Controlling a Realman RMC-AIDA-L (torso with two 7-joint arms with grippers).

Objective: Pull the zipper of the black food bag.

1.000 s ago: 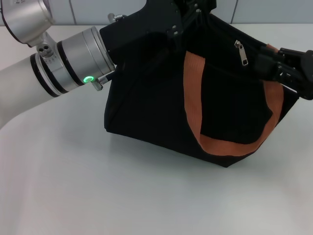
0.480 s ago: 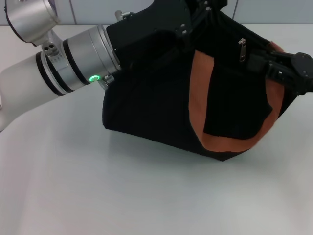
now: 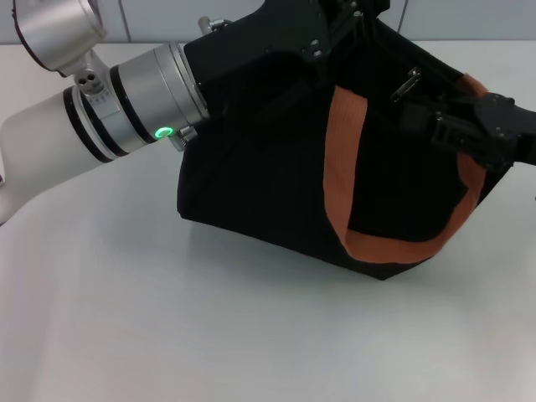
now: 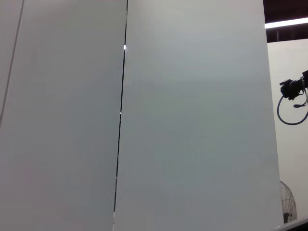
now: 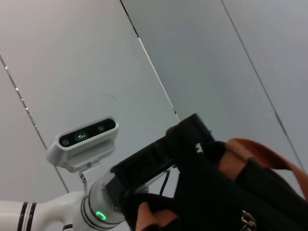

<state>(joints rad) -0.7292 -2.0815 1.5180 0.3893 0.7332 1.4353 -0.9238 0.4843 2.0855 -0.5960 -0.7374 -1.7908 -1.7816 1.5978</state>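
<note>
Since a moment ago, the small silver teardrop zipper pull (image 3: 408, 85) has swung from hanging straight down to slanting down toward the left, and the right gripper (image 3: 429, 126) has slid a little leftward along the bag's upper front. That black gripper reaches in from the right edge, its tip against the black zip line just below the pull; whether its fingers are pinching the tab or merely beside it I cannot tell, as black sits on black.

The large boxy black fabric food bag (image 3: 260, 193) stands on the white table (image 3: 167, 335), a little right of the middle of the scene, with its rust-orange webbing strap (image 3: 339, 167) looping down the front pocket panel. The left gripper (image 3: 322, 38) comes in from the far left on its silver arm and meets the bag's top far edge; its fingers are hidden in the dark fabric, so I cannot tell their state.

From the right wrist, the bag's rim (image 5: 211, 192) and the left gripper's black body (image 5: 163, 151) show against grey wall panels (image 5: 192, 57).
</note>
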